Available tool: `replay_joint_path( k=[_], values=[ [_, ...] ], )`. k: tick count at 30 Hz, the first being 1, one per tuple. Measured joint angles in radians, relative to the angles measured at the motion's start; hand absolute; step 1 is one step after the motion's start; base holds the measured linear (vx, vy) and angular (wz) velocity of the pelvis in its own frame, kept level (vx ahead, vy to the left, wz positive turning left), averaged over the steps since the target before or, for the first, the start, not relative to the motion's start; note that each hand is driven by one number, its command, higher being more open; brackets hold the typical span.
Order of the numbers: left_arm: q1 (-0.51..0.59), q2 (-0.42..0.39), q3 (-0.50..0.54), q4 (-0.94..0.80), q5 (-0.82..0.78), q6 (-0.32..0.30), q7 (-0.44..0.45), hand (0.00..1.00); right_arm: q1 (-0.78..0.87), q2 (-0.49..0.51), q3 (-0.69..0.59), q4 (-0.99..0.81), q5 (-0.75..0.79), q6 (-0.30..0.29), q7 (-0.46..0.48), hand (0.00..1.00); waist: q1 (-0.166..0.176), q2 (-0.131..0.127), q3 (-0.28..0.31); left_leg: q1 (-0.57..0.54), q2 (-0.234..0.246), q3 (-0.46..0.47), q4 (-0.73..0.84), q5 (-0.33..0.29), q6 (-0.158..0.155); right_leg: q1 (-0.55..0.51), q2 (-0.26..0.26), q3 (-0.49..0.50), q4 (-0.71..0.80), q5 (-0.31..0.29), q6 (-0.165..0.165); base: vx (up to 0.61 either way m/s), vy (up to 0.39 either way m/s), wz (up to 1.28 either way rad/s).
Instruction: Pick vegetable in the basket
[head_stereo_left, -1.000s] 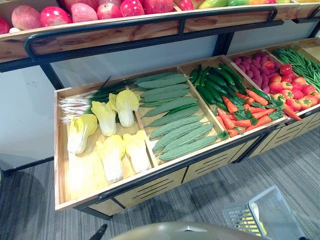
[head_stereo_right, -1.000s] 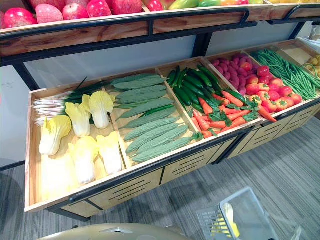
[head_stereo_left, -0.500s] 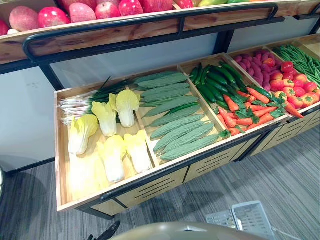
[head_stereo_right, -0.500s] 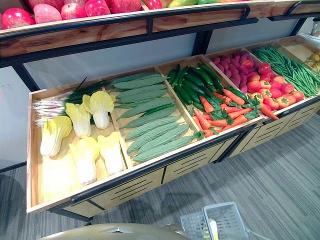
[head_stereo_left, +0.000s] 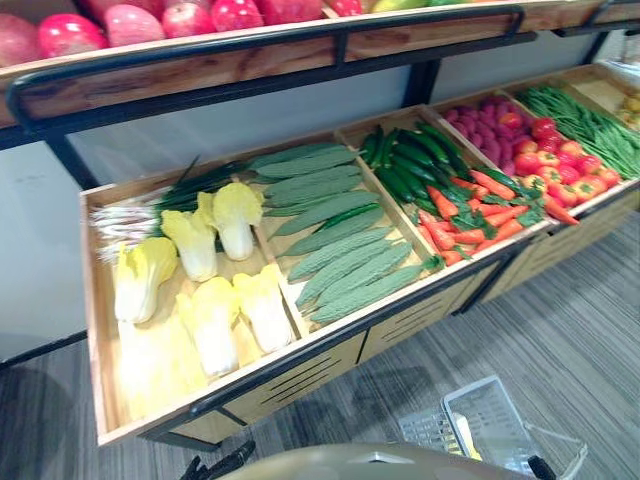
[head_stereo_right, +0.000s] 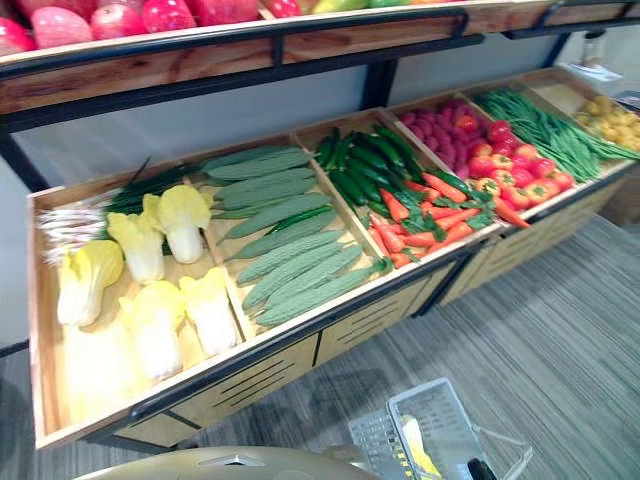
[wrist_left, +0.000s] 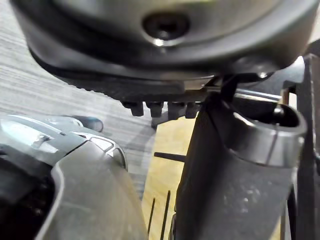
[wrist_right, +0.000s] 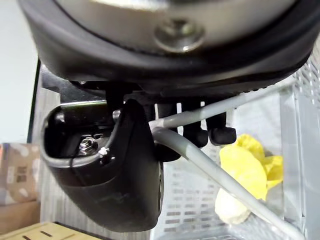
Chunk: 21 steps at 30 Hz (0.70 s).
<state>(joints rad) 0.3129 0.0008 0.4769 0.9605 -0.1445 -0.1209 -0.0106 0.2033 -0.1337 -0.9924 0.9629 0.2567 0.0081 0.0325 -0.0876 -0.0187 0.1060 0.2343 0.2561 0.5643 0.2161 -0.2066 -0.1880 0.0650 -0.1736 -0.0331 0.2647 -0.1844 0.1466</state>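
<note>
The right robot hand (wrist_right: 112, 175) is curled round the grey wire handle (wrist_right: 195, 159) of a grey mesh shopping basket (head_stereo_left: 425, 430). Its fingers (wrist_right: 220, 134) hook over the bar from one side and the thumb closes in from the other. Inside the basket, just past those fingers, one yellow baby cabbage (wrist_right: 247, 172) lies on the mesh bottom. In the head views the basket is low on the robot's right, over the grey striped carpet (head_stereo_left: 570, 320), in front of the wooden produce stand (head_stereo_left: 300, 365) and apart from it.

The left robot hand (wrist_left: 235, 190) holds nothing. Its fingertips (wrist_left: 152, 108) stand in a loose row clear of the thumb, with the stand's slotted wooden front beyond them. In the left eye view its dark fingers show at the bottom edge, left of the middle.

On the stand's lower tier, the leftmost compartment holds more baby cabbages (head_stereo_left: 215, 320), with a bunch of spring onions (head_stereo_left: 130, 215) behind them. The next compartment is stacked with bumpy green bitter gourds (head_stereo_left: 340, 255). To their right, dark cucumbers (head_stereo_left: 410, 160) lie at the back and carrots (head_stereo_left: 470, 215) at the front. Further right are purplish-red round vegetables (head_stereo_left: 480, 115) behind red tomatoes (head_stereo_left: 560, 170), then green beans (head_stereo_left: 585, 115). The upper shelf (head_stereo_left: 200, 65) carries red fruit (head_stereo_left: 150, 20).
</note>
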Motion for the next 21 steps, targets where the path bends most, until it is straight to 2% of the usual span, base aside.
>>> replay_joint_path(
  k=[5, 8, 12, 13, 14, 15, 16, 17, 18, 19, 20, 21],
  values=[
    [-0.047, 0.052, -0.039, -0.043, 0.039, -0.003, -0.005, 1.00, 0.036, 0.025, 0.002, -0.048, 0.000, -0.001, 0.004, 0.00, -0.006, -0.026, 0.053, -0.050, 0.052, 0.001, 0.213, -0.125, 0.008, -0.024, -0.006, 0.031, 0.097, -0.038, 0.024, -0.05, 0.074, -0.14],
    [-0.061, 0.057, -0.039, -0.047, 0.054, 0.003, -0.004, 1.00, 0.066, 0.026, 0.002, -0.051, 0.000, 0.000, 0.009, 0.00, -0.020, -0.038, 0.085, -0.062, 0.068, -0.004, 0.316, -0.192, 0.018, -0.036, -0.019, 0.039, 0.169, -0.055, 0.036, -0.08, 0.146, -0.03],
    [-0.061, 0.082, -0.044, -0.047, 0.082, 0.014, -0.002, 1.00, 0.108, 0.061, 0.001, -0.051, 0.000, 0.000, 0.014, 0.00, -0.030, -0.066, 0.105, -0.057, 0.074, 0.002, 0.378, -0.227, 0.030, -0.050, -0.033, 0.045, 0.230, -0.060, 0.041, -0.10, 0.128, -0.07],
    [-0.054, 0.093, -0.045, -0.047, 0.082, 0.015, 0.001, 1.00, 0.114, 0.076, 0.001, -0.052, 0.001, 0.001, 0.015, 0.00, -0.027, -0.071, 0.112, -0.039, 0.090, 0.029, 0.388, -0.237, 0.029, -0.060, -0.023, 0.060, 0.232, -0.053, 0.049, -0.16, 0.083, -0.60],
    [-0.044, 0.097, -0.044, -0.048, 0.082, 0.019, 0.009, 1.00, 0.116, 0.089, 0.003, -0.070, 0.003, 0.002, 0.013, 0.00, -0.026, -0.062, 0.112, -0.029, 0.120, 0.070, 0.405, -0.249, 0.024, -0.079, -0.001, 0.069, 0.229, -0.030, 0.067, -0.12, 0.043, -0.85],
    [-0.041, 0.097, -0.045, -0.049, 0.082, 0.021, 0.014, 1.00, 0.115, 0.098, 0.009, -0.089, 0.004, 0.002, 0.009, 0.00, -0.023, -0.051, 0.114, -0.024, 0.139, 0.097, 0.414, -0.253, 0.023, -0.097, 0.014, 0.067, 0.226, -0.008, 0.068, -0.14, 0.029, -1.27],
    [-0.037, 0.097, -0.049, -0.053, 0.082, 0.032, 0.022, 1.00, 0.117, 0.120, 0.040, -0.142, 0.003, 0.002, 0.006, 0.00, -0.025, -0.032, 0.118, -0.025, 0.177, 0.159, 0.423, -0.255, 0.023, -0.137, 0.037, 0.034, 0.206, 0.061, 0.067, -0.15, 0.024, -1.23],
    [-0.037, 0.096, -0.053, -0.063, 0.082, 0.040, 0.025, 1.00, 0.123, 0.135, 0.055, -0.177, 0.002, 0.003, 0.005, 0.00, -0.025, -0.022, 0.118, -0.036, 0.194, 0.193, 0.425, -0.252, 0.027, -0.163, 0.036, -0.031, 0.169, 0.105, 0.057, -0.19, 0.024, -1.15],
    [-0.037, 0.095, -0.059, -0.069, 0.082, 0.042, 0.026, 1.00, 0.132, 0.145, 0.067, -0.204, 0.000, 0.003, 0.004, 0.00, -0.023, -0.011, 0.117, -0.042, 0.202, 0.214, 0.424, -0.247, 0.036, -0.171, 0.032, -0.081, 0.140, 0.122, 0.047, -0.14, 0.005, -0.72],
    [-0.037, 0.089, -0.062, -0.077, 0.082, 0.042, 0.026, 1.00, 0.137, 0.160, 0.082, -0.244, -0.001, 0.004, 0.003, 0.00, -0.022, -0.002, 0.123, -0.052, 0.207, 0.235, 0.422, -0.242, 0.041, -0.177, 0.008, -0.171, 0.134, 0.113, 0.019, -0.10, -0.034, -0.56],
    [-0.037, 0.086, -0.068, -0.093, 0.082, 0.042, 0.032, 1.00, 0.146, 0.167, 0.089, -0.279, -0.003, 0.007, 0.000, 0.00, -0.025, -0.017, 0.128, -0.053, 0.207, 0.265, 0.420, -0.235, 0.054, -0.176, -0.043, -0.294, 0.219, 0.067, -0.055, -0.06, -0.039, -0.68],
    [-0.037, 0.085, -0.070, -0.102, 0.081, 0.041, 0.035, 1.00, 0.150, 0.167, 0.095, -0.308, -0.003, 0.008, -0.011, 0.00, -0.014, -0.022, 0.123, -0.052, 0.209, 0.296, 0.419, -0.223, 0.051, -0.171, -0.085, -0.371, 0.307, 0.022, -0.094, -0.02, -0.052, -0.65]
  ],
)
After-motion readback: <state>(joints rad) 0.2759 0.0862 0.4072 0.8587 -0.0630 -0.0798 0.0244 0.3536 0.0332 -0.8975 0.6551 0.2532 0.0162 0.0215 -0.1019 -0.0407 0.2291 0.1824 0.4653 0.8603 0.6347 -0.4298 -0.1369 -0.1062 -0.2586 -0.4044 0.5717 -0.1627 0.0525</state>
